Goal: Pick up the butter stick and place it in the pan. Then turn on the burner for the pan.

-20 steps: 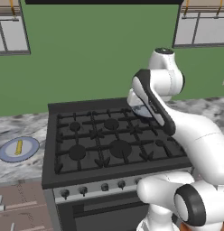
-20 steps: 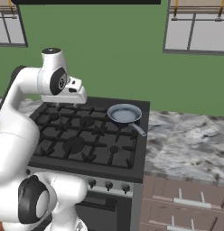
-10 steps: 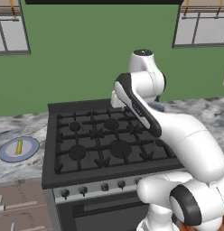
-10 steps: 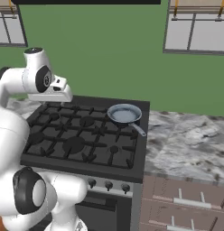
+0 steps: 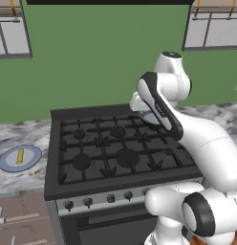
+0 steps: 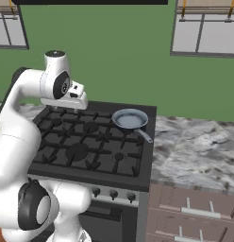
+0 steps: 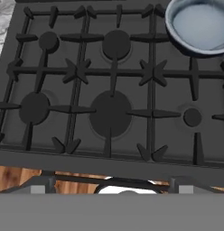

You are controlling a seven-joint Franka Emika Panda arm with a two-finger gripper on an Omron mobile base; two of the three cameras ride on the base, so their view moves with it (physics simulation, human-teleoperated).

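Note:
The butter stick [image 5: 19, 156] is a thin yellow bar lying on a blue-rimmed plate [image 5: 30, 161] on the counter left of the stove. At the stove's back right corner the grey-blue pan [image 6: 130, 119] stands with its silvery handle toward the front right; it also appears in the hand view's upper right [image 7: 199, 23]. Its burner is hidden beneath it, with only grate bars showing around it. My gripper [image 6: 67, 101] hovers over the front middle of the stove, far from butter and pan. In the hand view the gripper [image 7: 111, 186] is open with nothing between its fingers.
The black gas stove [image 5: 115, 148] has several burners under cast-iron grates and a row of knobs [image 6: 112, 194] on its front panel. Marble counter runs on both sides [image 6: 199, 146]. A green wall with windows stands behind.
My arm swung left over the stove, then came partly back to the right. Butter, plate and pan have stayed where they were.

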